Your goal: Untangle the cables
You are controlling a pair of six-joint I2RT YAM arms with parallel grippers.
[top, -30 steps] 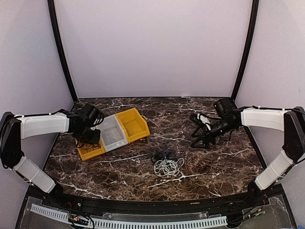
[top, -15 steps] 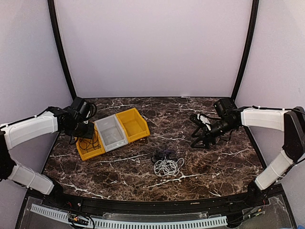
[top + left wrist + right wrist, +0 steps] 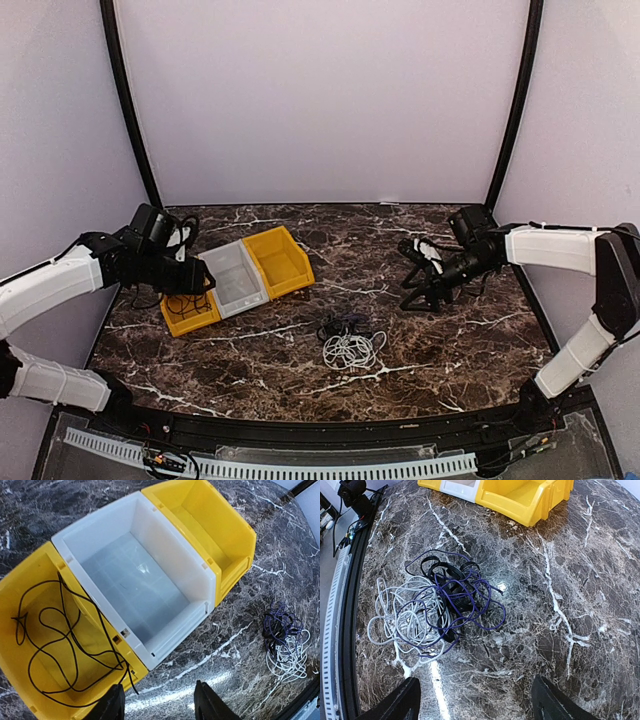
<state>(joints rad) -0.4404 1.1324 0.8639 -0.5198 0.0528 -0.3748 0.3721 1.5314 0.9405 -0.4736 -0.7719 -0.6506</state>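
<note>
Left claw (image 3: 159, 705): hovered over the near rim of the left bin, jaws apart, gripping nothing.
Left yellow bin (image 3: 27, 565): held one black cable (image 3: 75, 630) in loose loops, one end draped over the near rim.
White bin (image 3: 170, 565): sat mid-row, touching both yellow bins, floor bare.
Right yellow bin (image 3: 220, 530): floor bare.
Tangled cables (image 3: 437, 607): white, black and purple cords lay on the surface (image 3: 450, 340), well apart from the bins, short of its near edge.
Right claw (image 3: 475, 702): hung right of the tangle, wide open, holding nothing.
</note>
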